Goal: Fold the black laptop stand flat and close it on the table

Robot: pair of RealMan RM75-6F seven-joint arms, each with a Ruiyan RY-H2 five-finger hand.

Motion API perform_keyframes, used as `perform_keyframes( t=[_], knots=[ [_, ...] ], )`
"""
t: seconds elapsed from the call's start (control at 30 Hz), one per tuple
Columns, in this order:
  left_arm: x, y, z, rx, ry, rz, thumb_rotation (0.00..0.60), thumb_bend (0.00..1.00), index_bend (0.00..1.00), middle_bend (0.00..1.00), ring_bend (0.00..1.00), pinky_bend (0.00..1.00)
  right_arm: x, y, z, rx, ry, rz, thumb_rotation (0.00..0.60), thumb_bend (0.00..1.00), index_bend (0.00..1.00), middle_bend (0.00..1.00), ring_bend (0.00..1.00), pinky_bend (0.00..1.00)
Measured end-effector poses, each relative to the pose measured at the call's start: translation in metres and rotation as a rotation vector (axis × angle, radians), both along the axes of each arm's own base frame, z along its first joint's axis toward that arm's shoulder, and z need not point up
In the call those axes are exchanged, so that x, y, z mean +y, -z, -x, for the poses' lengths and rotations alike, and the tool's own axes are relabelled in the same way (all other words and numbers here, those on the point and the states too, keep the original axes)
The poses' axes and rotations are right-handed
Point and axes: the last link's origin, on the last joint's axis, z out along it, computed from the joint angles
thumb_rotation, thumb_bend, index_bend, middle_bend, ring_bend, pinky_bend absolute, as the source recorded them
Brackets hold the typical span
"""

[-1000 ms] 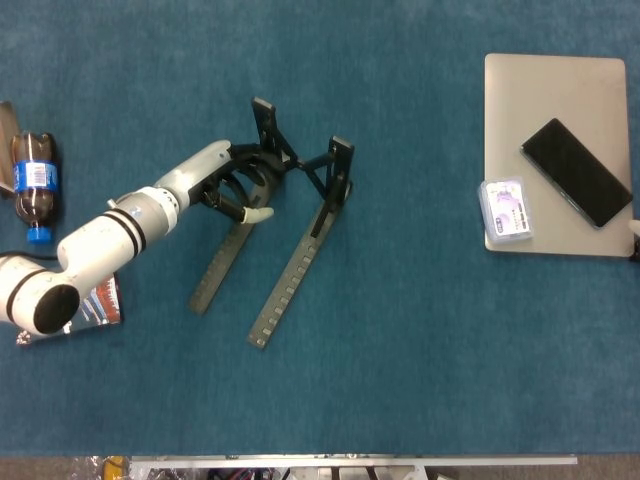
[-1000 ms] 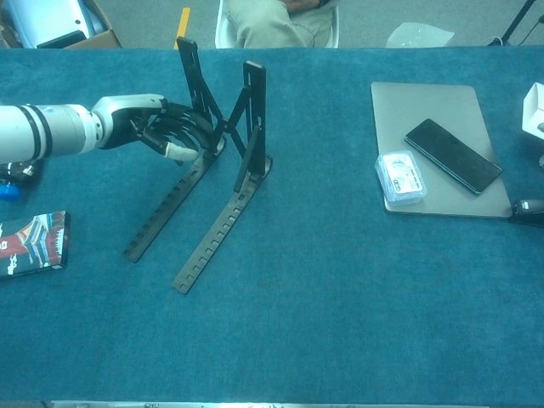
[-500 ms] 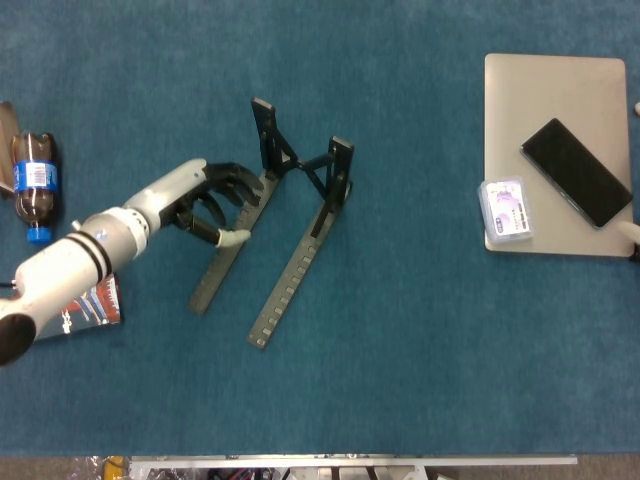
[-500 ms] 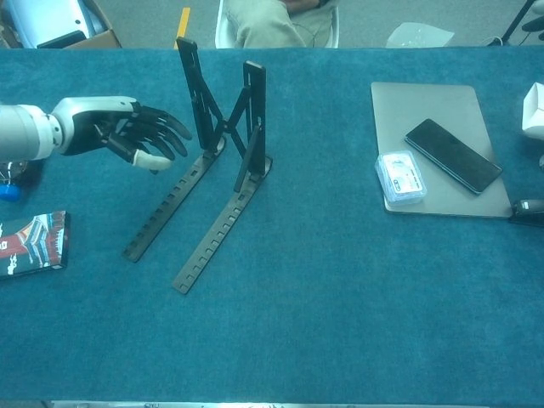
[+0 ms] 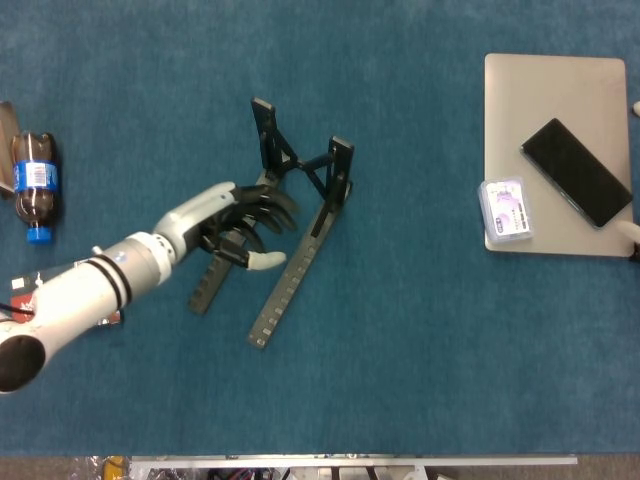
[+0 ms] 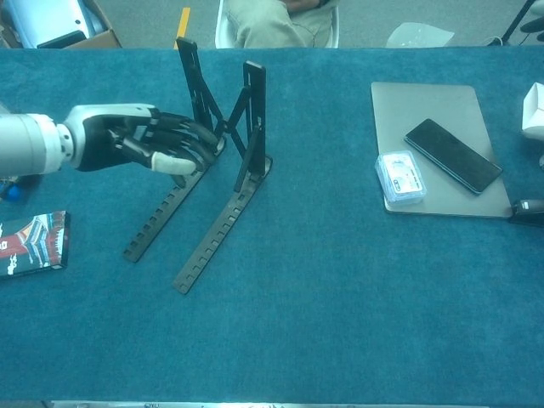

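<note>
black laptop stand (image 5: 300, 215) on teal table (image 5: 400, 350); silver laptop (image 5: 555, 90), black phone (image 5: 576, 172), blue-labelled cola bottle (image 5: 35, 185).

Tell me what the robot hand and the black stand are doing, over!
Left hand open, fingers spread over stand's left rail. Right hand just in view at the right edge. Laptop stand upright, not folded. Nothing blocking it.

The left arm reaches in from about eight o'clock, white forearm angled toward two o'clock, its robot hand (image 5: 237, 225) (image 6: 157, 148) holding nothing, dark fingers (image 6: 194, 141) spread and extended, pale-tipped thumb (image 5: 265, 261) pointing toward three o'clock.
</note>
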Motion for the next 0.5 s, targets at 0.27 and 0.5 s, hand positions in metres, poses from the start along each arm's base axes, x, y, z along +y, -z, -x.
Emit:
perform_keyframes(
  t=[0.27,0.5],
  knots=[
    [0.001,0.019,-0.012,-0.045,-0.005,0.034,0.6,0.25,0.25,0.31,0.26,0.39,0.001,-0.002,0.003,0.001,0.01,0.005,0.6,0.09,0.08,0.15,0.14,0.22],
    [0.011,0.037,-0.017,-0.071,-0.031,0.028,0.6,0.25,0.25,0.31,0.26,0.39,0.002,-0.003,0.006,-0.001,0.016,0.008,0.6,0.09,0.08,0.15,0.14,0.22]
  ],
)
